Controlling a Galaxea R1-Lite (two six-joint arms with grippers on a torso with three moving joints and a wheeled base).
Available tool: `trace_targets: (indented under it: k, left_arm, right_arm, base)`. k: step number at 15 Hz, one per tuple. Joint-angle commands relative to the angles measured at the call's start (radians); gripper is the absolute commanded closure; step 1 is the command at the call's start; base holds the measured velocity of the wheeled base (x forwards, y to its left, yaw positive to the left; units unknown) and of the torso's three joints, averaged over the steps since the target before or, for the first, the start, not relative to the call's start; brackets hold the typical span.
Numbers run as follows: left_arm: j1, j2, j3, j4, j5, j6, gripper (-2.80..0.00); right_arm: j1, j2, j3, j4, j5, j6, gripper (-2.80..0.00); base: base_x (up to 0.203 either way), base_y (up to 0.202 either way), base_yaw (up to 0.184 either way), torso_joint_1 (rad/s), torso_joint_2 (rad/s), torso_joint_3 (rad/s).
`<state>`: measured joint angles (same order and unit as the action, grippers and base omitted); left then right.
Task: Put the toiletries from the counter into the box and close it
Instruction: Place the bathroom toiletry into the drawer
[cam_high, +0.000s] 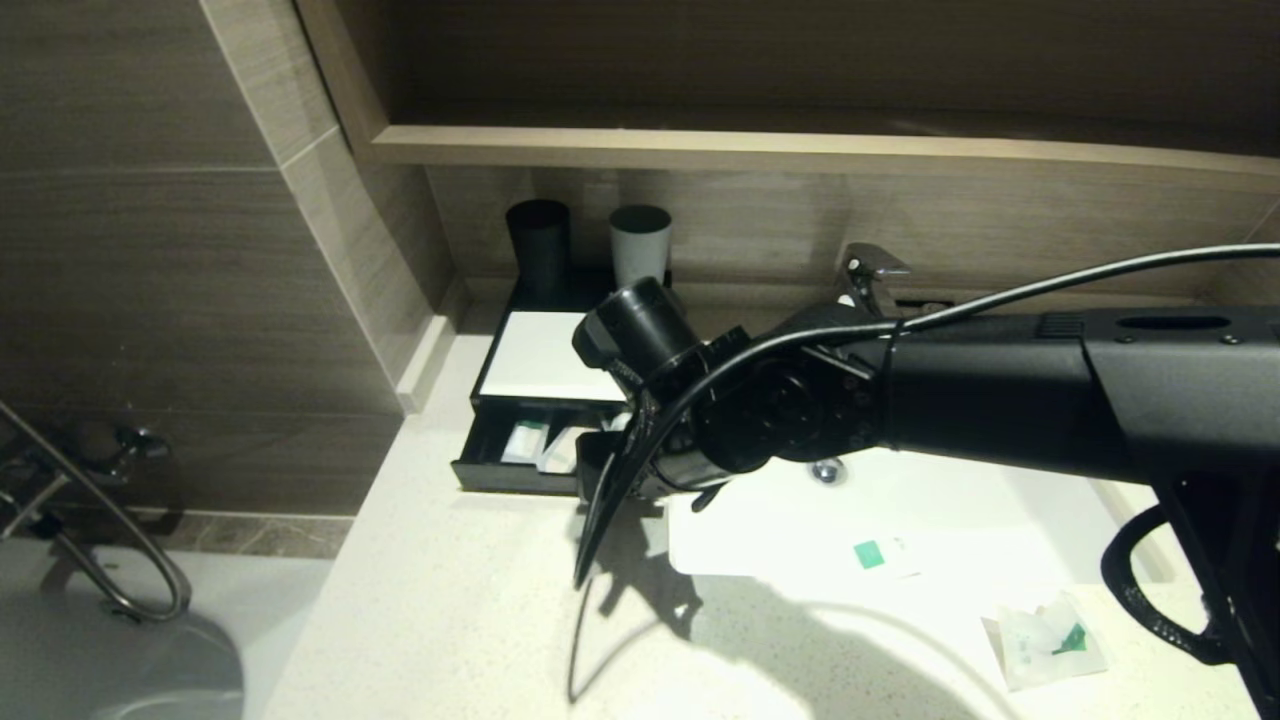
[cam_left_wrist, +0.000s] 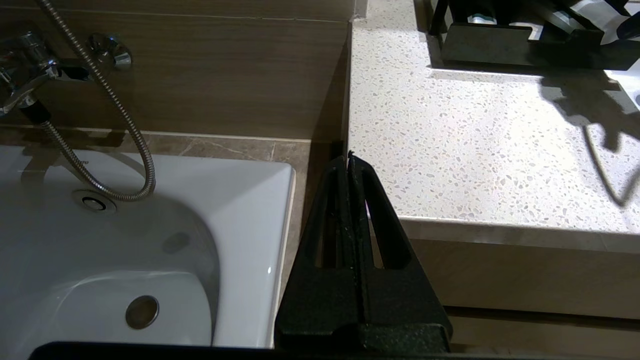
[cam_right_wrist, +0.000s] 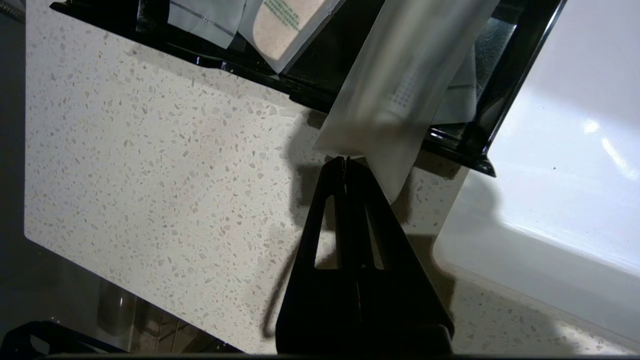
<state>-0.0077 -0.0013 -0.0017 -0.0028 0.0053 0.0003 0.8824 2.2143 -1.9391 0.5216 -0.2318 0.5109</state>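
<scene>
**Right claw holds a packet at the open drawer**

Nearest the robot, a clear sachet with a green mark lies on the speckled surface, well apart from the drawer and on the sink's near right side. A small green-and-white packet rests inside the white sink, closer to the drawer than the sachet.

The right claw sits at the drawer's front edge, its fingers pressed together on the corner of a frosted white packet. That packet hangs across the drawer's front rim, partly over the inside. More packets lie within the drawer. The drawer stands pulled out from the black box, whose top is white.

The left claw is closed on nothing, parked off the surface's left edge, beside the bathtub.

Behind the box stand a black cup and a grey cup.
</scene>
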Motion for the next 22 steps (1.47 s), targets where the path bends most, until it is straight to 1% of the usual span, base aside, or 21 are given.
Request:
trace_targets:
  k: [1,5,10,22]
  left_arm:
    - [0.000,0.000,0.000,0.000,0.001,0.000,0.00]
    - [0.000,0.000,0.000,0.000,0.001,0.000,0.00]
    - [0.000,0.000,0.000,0.000,0.001,0.000,0.00]
    - [0.000,0.000,0.000,0.000,0.001,0.000,0.00]
  right_arm:
    - [-0.011,0.002,0.000,-0.002,-0.001,0.003,0.00]
    - [-0.028,0.001,0.000,-0.017,-0.001,0.003,0.00]
    - [-0.042,-0.002,0.000,-0.071,-0.015,0.003,0.00]
    - [-0.042,-0.004,0.011,-0.061,-0.014,0.006,0.00]
  base:
    - [0.000,0.000,0.000,0.000,0.00,0.000]
    - [0.000,0.000,0.000,0.000,0.00,0.000]
    - [0.000,0.000,0.000,0.000,0.00,0.000]
    - [0.000,0.000,0.000,0.000,0.00,0.000]
